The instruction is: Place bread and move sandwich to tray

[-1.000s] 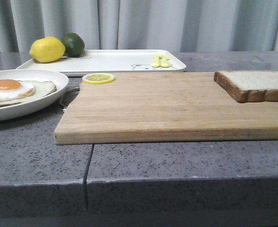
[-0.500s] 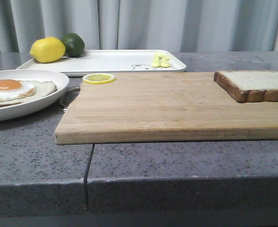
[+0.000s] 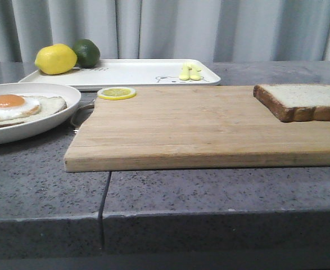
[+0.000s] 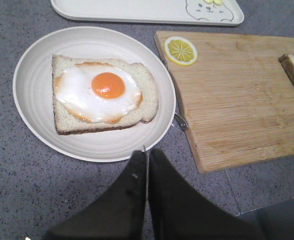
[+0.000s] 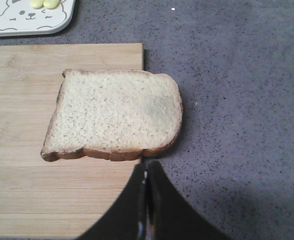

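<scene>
Nothing's really moved since a second ago. Bread [image 5: 112, 114] sits on the cutting board's [image 3: 198, 126] right end, sandwich [image 4: 99, 92] far left. Both the left gripper [image 4: 147, 156] and right gripper [image 5: 145, 166] are pinched closed, holding nothing.

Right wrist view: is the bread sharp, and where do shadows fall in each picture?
Right wrist view: bread sharp, gripper dark, shadowed counter beside it. Left wrist view: even light, egg slightly glossy. Front view: soft light, cutting board shades the counter seam.
</scene>
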`<state>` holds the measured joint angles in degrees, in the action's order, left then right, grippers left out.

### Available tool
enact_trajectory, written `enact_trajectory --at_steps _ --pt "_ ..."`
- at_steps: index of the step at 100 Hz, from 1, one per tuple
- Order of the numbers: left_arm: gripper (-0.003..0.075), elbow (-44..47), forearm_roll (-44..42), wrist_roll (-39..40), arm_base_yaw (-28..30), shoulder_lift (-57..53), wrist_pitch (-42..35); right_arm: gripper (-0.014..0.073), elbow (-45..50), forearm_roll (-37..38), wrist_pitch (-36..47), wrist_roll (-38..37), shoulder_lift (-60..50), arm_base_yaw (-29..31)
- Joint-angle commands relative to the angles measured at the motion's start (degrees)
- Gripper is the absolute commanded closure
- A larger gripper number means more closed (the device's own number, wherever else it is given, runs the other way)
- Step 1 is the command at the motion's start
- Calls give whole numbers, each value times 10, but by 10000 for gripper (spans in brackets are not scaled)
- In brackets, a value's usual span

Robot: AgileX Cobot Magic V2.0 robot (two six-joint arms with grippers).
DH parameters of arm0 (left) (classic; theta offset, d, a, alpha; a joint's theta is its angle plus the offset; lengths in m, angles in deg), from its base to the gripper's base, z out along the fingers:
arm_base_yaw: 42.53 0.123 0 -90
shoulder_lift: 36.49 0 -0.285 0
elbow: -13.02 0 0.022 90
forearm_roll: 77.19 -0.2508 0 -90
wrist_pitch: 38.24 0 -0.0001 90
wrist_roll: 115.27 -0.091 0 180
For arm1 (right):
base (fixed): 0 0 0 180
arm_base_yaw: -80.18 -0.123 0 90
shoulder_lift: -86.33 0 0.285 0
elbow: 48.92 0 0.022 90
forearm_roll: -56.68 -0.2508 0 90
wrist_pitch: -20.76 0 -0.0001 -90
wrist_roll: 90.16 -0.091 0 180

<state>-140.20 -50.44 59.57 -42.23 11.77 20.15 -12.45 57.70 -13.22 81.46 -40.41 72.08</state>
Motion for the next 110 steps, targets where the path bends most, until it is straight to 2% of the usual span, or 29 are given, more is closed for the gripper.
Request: enact_trajectory --at_steps 1,29,39,44,53,63,72,77,110 --pt "739 -18 21 -2 -3 18 -26 654 -21 1 44 0 0 -1" --pt "733 -18 21 -5 -3 48 -27 650 -21 1 49 0 0 -1" --pt "678 -18 21 -16 -3 48 -30 608 -21 1 49 0 0 -1" --pt "616 -18 21 -17 -3 48 -32 554 -21 1 48 0 0 -1" --pt "491 -18 21 -18 -3 48 -33 405 -21 1 48 0 0 -1" --pt "304 -18 21 -18 -3 48 -33 228 -21 1 48 0 0 -1" --pt "164 -18 21 -18 -3 48 -33 134 -21 1 52 0 0 -1" --pt "125 -18 21 -18 -3 48 -33 109 -21 1 53 0 0 -1" --pt "121 -18 21 -18 -3 48 -33 106 -21 1 58 0 0 -1"
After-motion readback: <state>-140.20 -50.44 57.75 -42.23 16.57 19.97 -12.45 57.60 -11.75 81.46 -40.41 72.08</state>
